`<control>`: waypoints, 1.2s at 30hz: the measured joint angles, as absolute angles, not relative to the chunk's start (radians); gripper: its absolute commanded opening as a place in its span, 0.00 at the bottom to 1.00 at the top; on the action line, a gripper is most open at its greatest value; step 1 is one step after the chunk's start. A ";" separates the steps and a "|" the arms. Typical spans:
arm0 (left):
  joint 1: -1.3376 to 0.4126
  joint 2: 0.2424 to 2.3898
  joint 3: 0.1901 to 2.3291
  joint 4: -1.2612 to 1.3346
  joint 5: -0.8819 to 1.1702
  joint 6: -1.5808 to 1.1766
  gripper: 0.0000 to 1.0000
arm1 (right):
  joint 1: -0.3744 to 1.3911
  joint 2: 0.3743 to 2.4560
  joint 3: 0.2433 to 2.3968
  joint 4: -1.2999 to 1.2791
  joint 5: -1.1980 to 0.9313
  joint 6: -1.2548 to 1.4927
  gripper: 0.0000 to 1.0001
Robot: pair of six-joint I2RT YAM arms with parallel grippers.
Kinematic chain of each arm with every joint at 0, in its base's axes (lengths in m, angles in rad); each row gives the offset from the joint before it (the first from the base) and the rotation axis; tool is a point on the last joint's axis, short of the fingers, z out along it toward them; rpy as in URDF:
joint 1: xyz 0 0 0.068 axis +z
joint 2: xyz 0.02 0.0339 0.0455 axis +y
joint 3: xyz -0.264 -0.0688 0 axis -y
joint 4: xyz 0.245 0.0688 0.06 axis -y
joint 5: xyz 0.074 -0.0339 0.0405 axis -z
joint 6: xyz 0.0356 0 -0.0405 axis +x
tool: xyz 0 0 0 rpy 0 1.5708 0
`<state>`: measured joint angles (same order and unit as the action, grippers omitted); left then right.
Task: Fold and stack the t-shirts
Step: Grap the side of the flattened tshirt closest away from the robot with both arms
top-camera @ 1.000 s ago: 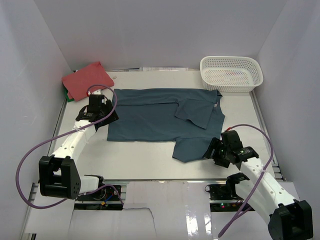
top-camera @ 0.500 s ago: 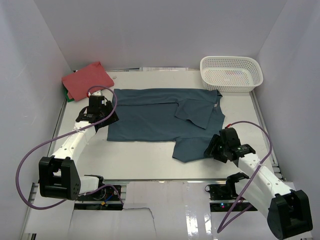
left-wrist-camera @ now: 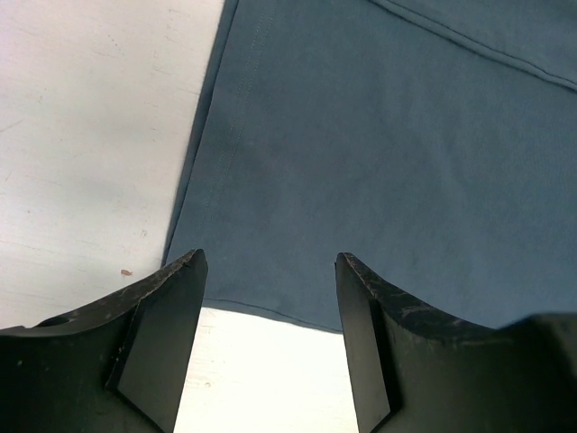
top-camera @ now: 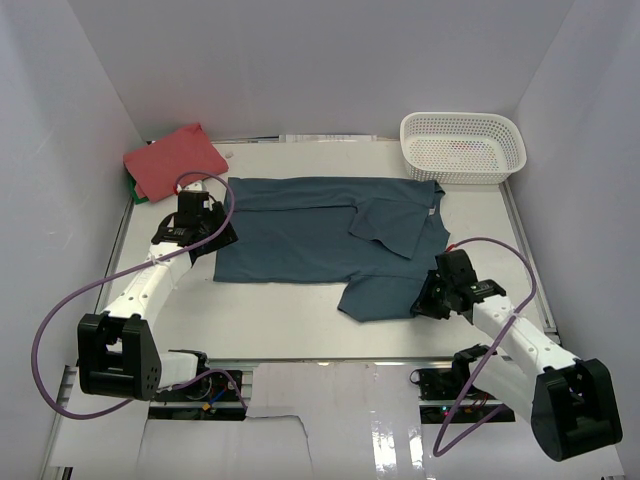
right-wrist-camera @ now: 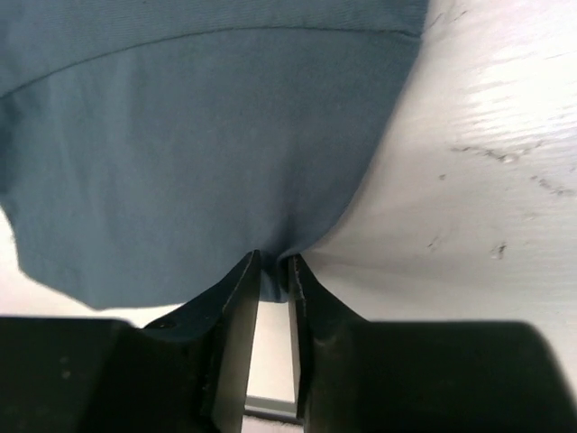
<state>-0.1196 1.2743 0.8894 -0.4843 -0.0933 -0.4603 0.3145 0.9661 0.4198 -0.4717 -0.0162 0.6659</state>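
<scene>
A dark teal-blue t-shirt (top-camera: 310, 235) lies spread across the middle of the table, its right part folded over on itself. Its near right corner (right-wrist-camera: 180, 180) is pinched between the jaws of my right gripper (top-camera: 428, 300), which is shut on the cloth (right-wrist-camera: 273, 275). My left gripper (top-camera: 210, 232) hovers at the shirt's left edge, open, with the hem (left-wrist-camera: 270, 311) and bare table between its fingers (left-wrist-camera: 167, 334). A folded coral-red t-shirt (top-camera: 175, 160) rests at the back left corner.
A white lattice basket (top-camera: 462, 146) stands at the back right. A green item (top-camera: 138, 197) peeks out under the red shirt. White walls close in the table on three sides. Purple cables loop from both arms.
My right gripper has moved in to the shirt's near right corner and shut on it; that corner has shifted slightly left. The left arm has not moved.
</scene>
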 measured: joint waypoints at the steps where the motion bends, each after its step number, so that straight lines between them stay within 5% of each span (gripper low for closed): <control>1: -0.120 1.274 0.889 -0.484 -0.093 -0.460 0.70 | 0.315 0.966 0.425 -0.479 -0.031 0.670 0.32; 12: -0.120 1.274 0.889 -0.479 -0.091 -0.457 0.70 | 0.268 0.997 0.636 -0.526 -0.228 0.731 0.38; 26: -0.120 1.274 0.874 -0.466 -0.085 -0.453 0.69 | 0.104 1.367 0.728 -0.314 -0.454 0.718 0.38; 36: -0.120 1.274 0.874 -0.466 -0.084 -0.449 0.69 | 0.138 1.141 0.894 -0.498 -0.332 0.459 0.53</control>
<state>-0.1196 1.2743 0.8742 -0.4656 -0.0841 -0.4492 0.1383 1.1408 0.8940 -0.4980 -0.3325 0.4591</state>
